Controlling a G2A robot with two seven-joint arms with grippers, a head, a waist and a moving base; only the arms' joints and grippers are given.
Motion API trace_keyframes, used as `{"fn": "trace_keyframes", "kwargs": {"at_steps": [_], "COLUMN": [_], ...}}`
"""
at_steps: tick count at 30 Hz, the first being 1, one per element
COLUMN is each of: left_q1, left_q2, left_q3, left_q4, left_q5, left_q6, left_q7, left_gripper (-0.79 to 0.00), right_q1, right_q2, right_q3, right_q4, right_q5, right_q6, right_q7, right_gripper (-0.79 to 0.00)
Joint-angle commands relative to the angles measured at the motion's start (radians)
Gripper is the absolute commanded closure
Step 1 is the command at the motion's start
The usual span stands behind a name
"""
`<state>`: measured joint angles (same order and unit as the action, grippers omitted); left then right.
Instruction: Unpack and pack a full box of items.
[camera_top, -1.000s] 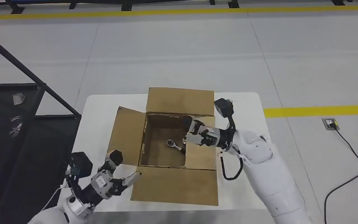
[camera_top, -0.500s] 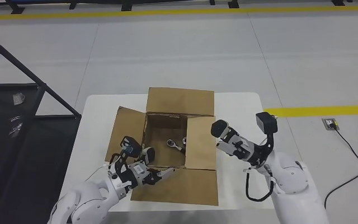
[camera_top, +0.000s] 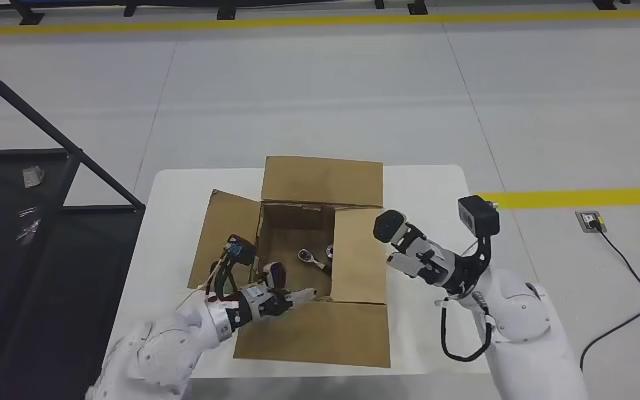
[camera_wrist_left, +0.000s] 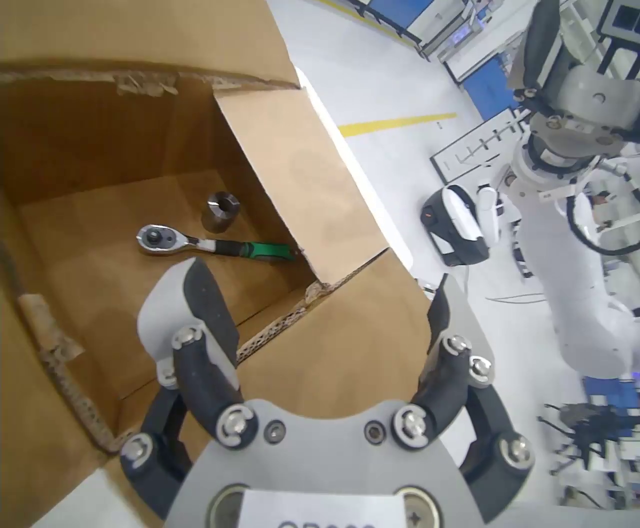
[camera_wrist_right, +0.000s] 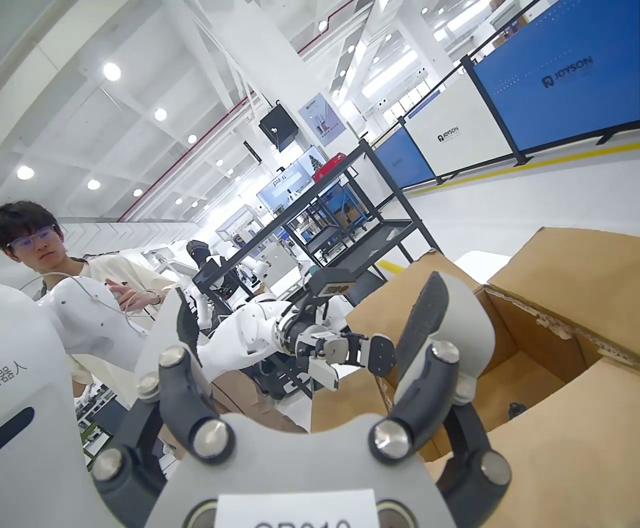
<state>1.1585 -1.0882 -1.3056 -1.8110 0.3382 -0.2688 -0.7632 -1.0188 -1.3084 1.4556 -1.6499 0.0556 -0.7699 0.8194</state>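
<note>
The left gripper (camera_wrist_left: 320, 310) hangs wide open and empty over the near-left corner of the cardboard box (camera_top: 322, 180), partly above the cavity and partly above the near flap (camera_wrist_left: 345, 350). On the box floor, toward the right, lies a ratchet wrench (camera_wrist_left: 200, 244) with a green handle. A dark socket (camera_wrist_left: 221, 212) stands just beside it on the far side. The handle's end runs in under the right flap (camera_wrist_left: 300, 165), which leans in over the opening. The right gripper (camera_wrist_right: 306, 300), also spread and empty, is held above that flap, outside the cavity. The box sits on a white table (camera_top: 175, 200).

Several things could go wrong if the left arm goes in for the wrench:
- The side of the gripper over the near flap could catch its edge on the way down and shove the box across the table.
- The wrench lies flat on the cardboard, so the fingertips may scrape the floor or slip off the thin shaft.
- A grasp taken near the head could clip the socket and tip or roll it.
- Lifting straight up could snag the handle under the leaning flap.
</note>
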Motion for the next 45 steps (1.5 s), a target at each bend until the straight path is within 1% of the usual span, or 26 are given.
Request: {"fn": "trace_keyframes", "kwargs": {"at_steps": [1, 6, 7, 10, 15, 18, 22, 25, 29, 32, 36, 40, 43, 45], "left_q1": [-0.085, -0.242, -0.27, -0.337, -0.412, -0.452, -0.486, -0.5, -0.509, -0.508, -0.491, -0.468, -0.472, -0.483], "left_q2": [-0.009, -0.039, -0.046, -0.065, -0.098, -0.117, -0.139, -0.151, -0.161, -0.161, -0.154, -0.147, -0.149, -0.155], "left_q3": [0.053, 0.161, 0.184, 0.247, 0.337, 0.377, 0.417, 0.435, 0.448, 0.441, 0.414, 0.385, 0.387, 0.4], "left_q4": [0.084, 0.277, 0.314, 0.409, 0.545, 0.62, 0.687, 0.721, 0.733, 0.716, 0.657, 0.572, 0.524, 0.513], "left_q5": [-0.094, -0.308, -0.337, -0.366, -0.414, -0.444, -0.475, -0.495, -0.513, -0.52, -0.518, -0.504, -0.457, -0.46], "left_q6": [0.021, 0.021, 0.013, -0.005, -0.054, -0.09, -0.138, -0.17, -0.202, -0.221, -0.231, -0.222, -0.184, -0.163], "left_q7": [-0.066, -0.148, -0.164, -0.164, -0.154, -0.153, -0.147, -0.14, -0.139, -0.143, -0.132, -0.098, -0.066, -0.053], "left_gripper": [-0.785, -0.785, -0.785, -0.785, -0.785, -0.785, -0.785, -0.785, -0.785, -0.785, -0.785, -0.785, -0.785, -0.785], "right_q1": [-0.012, -0.057, -0.064, -0.083, -0.104, -0.109, -0.117, -0.121, -0.128, -0.134, -0.144, -0.158, -0.181, -0.2], "right_q2": [0.007, 0.026, 0.029, 0.039, 0.049, 0.054, 0.06, 0.064, 0.07, 0.075, 0.08, 0.087, 0.092, 0.096], "right_q3": [0.026, 0.086, 0.096, 0.119, 0.135, 0.135, 0.134, 0.134, 0.136, 0.139, 0.149, 0.171, 0.197, 0.222], "right_q4": [-0.002, -0.004, -0.003, -0.002, -0.006, -0.01, -0.02, -0.027, -0.036, -0.045, -0.055, -0.062, -0.065, -0.066], "right_q5": [0.017, 0.094, 0.107, 0.13, 0.146, 0.145, 0.136, 0.128, 0.122, 0.118, 0.117, 0.121, 0.126, 0.123], "right_q6": [-0.008, -0.03, -0.032, -0.04, -0.048, -0.049, -0.048, -0.046, -0.042, -0.044, -0.052, -0.064, -0.076, -0.081], "right_q7": [0.005, 0.027, 0.032, 0.043, 0.039, 0.032, 0.018, 0.008, -0.005, -0.014, -0.033, -0.061, -0.08, -0.095], "right_gripper": [-0.785, -0.785, -0.785, -0.785, -0.785, -0.785, -0.785, -0.785, -0.785, -0.785, -0.785, -0.785, -0.785, -0.785]}}
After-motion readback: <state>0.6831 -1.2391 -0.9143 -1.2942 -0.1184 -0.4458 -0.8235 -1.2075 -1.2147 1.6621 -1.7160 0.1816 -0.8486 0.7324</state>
